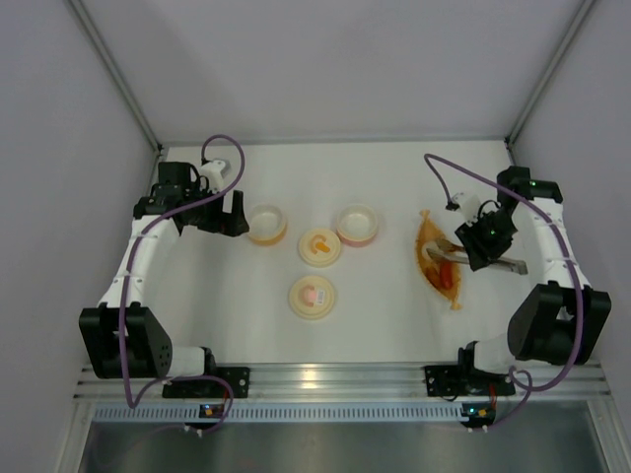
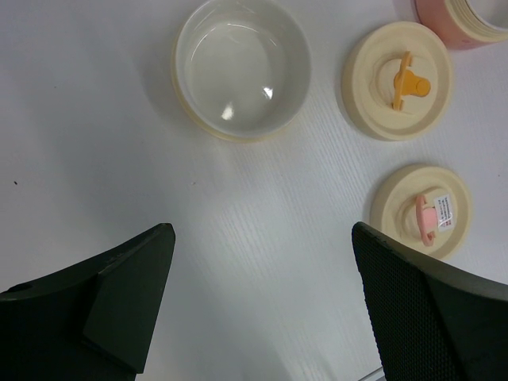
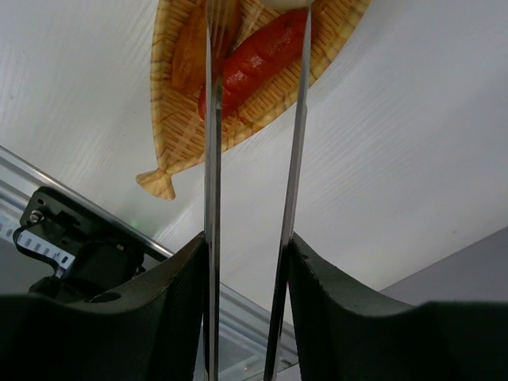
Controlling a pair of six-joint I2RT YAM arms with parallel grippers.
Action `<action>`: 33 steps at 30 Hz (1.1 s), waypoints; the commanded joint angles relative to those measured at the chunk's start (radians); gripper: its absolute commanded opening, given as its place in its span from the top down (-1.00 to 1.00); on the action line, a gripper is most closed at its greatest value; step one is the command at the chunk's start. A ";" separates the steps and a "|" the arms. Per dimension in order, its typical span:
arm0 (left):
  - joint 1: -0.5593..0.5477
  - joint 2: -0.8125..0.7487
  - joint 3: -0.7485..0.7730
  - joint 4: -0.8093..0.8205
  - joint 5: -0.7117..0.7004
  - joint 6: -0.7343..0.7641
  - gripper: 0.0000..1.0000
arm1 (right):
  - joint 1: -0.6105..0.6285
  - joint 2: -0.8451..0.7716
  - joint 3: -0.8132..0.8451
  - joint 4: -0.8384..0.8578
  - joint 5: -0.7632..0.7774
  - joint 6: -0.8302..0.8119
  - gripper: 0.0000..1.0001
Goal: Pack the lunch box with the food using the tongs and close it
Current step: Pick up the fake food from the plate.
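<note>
Right pincer (image 3: 248,254) clamps the tongs (image 3: 210,159), 2 arms reaching past the sausage (image 3: 254,59) to the round white food in the tray (image 3: 171,119). You should squeeze gently, tips level on its sides, then lift straight. Left pincer (image 2: 262,238) hangs wide above the table (image 2: 79,119), near the bowl (image 2: 238,79).

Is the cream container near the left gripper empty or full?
Empty: the cream container shows only its bare, shiny bottom; nothing lies inside.
</note>
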 commanded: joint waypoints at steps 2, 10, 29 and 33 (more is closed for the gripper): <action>-0.001 -0.015 0.017 -0.008 0.001 0.009 -0.96 | 0.001 0.004 0.006 0.025 0.000 0.007 0.24; -0.001 -0.015 0.017 -0.008 -0.002 0.007 -0.96 | 0.001 -0.033 0.004 0.032 0.020 0.003 0.73; -0.001 -0.007 0.034 -0.012 0.006 0.001 -0.96 | -0.001 -0.096 0.130 -0.068 -0.068 0.010 1.00; -0.001 -0.009 0.032 -0.011 0.006 0.003 -0.96 | -0.001 -0.078 0.185 -0.096 -0.107 0.030 1.00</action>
